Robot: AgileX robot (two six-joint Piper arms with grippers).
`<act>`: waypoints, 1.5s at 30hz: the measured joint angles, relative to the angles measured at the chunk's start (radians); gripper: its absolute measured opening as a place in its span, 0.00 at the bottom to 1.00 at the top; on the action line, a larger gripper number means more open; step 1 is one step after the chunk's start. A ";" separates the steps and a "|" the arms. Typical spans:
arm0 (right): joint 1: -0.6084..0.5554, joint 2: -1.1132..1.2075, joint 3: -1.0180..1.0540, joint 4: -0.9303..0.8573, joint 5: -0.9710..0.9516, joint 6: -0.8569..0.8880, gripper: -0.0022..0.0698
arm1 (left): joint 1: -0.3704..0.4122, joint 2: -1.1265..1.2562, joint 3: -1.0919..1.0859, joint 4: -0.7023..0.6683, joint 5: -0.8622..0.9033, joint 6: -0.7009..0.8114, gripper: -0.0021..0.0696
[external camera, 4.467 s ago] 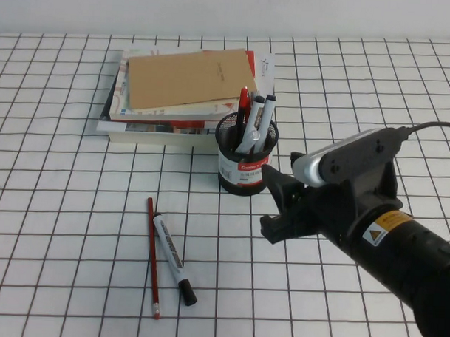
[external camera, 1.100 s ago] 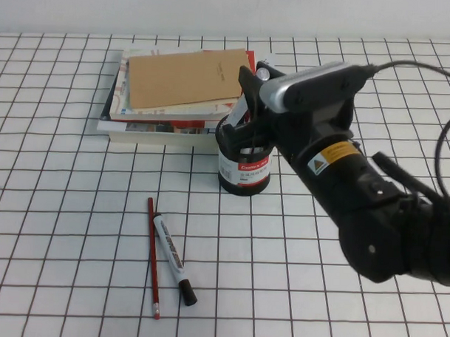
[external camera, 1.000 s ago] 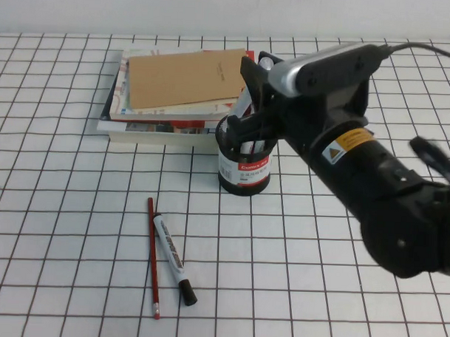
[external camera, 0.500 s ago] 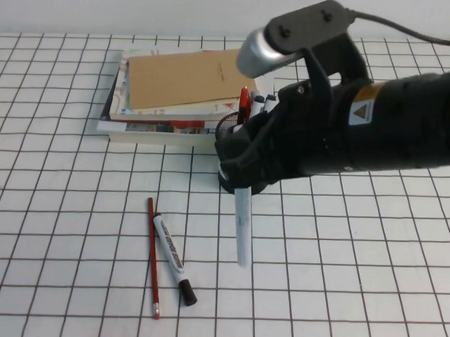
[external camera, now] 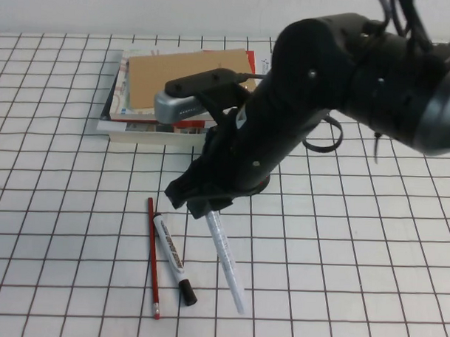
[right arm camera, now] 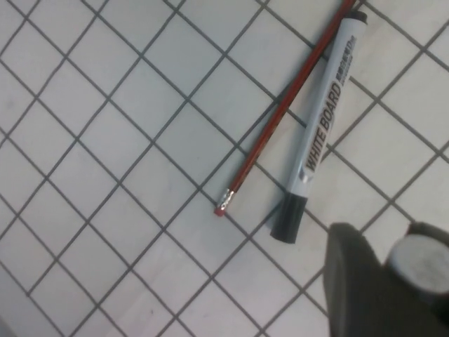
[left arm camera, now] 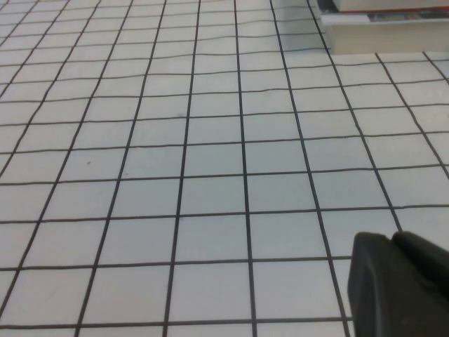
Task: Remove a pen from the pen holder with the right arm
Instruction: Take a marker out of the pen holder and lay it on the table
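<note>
White pen point(external camera: 225, 261): we clamp its upper end in the right gripper point(external camera: 209, 207), fingers narrowed on it, so it hangs slanted over the surface point(external camera: 354, 276). The left gripper point(left arm camera: 400, 288) sits parked aside.

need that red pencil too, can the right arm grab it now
Probably not yet: the right pincer, near the uncovered red pencil, is shut on a white pen. The left pincer sits apart over the gridded table.

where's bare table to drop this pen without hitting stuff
Free: the table right of the held pen, and the near-left corner beside the red pencil. Crowded: around the whiteboard marker under the right gripper, and the book stack at the back. The left gripper sits low over bare grid, outside the high view.
</note>
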 joint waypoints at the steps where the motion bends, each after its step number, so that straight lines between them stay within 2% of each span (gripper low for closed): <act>1: 0.000 0.030 -0.029 0.000 0.012 0.000 0.18 | 0.000 0.000 0.000 0.000 0.000 0.000 0.02; 19: -0.047 0.464 -0.462 0.023 0.145 0.000 0.18 | 0.000 0.000 0.000 0.000 0.000 0.000 0.02; 25: -0.054 0.539 -0.529 0.058 0.150 0.000 0.18 | 0.000 0.000 0.000 0.000 0.000 0.000 0.02; 37: -0.054 0.579 -0.538 0.072 0.069 0.000 0.18 | 0.000 0.000 0.000 0.000 0.000 0.000 0.02; 45: -0.054 0.592 -0.538 0.073 0.044 0.000 0.35 | 0.000 0.000 0.000 0.000 0.000 0.000 0.02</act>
